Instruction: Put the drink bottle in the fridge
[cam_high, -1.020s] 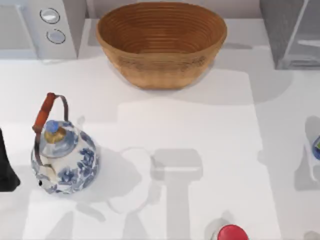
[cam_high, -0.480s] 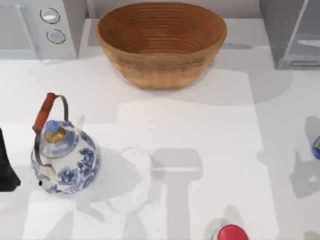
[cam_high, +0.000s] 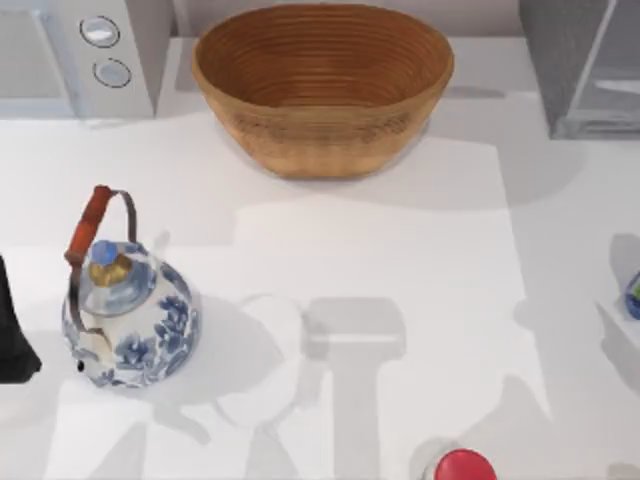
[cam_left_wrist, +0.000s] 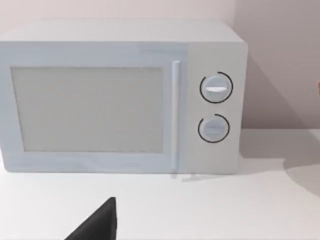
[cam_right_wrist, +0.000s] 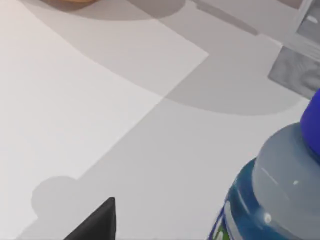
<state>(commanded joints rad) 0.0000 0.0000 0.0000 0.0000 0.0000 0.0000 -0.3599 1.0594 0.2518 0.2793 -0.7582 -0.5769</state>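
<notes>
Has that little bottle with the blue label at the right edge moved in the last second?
No. Measured against the fridge, the drink bottle is in the same place at the top view's right edge, and as much of it shows.

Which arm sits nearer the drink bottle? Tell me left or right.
Right. The right wrist view looks at the drink bottle from close by, at the table's right edge. The left arm is parked at the far left edge, beyond the teapot, facing the microwave.
</notes>
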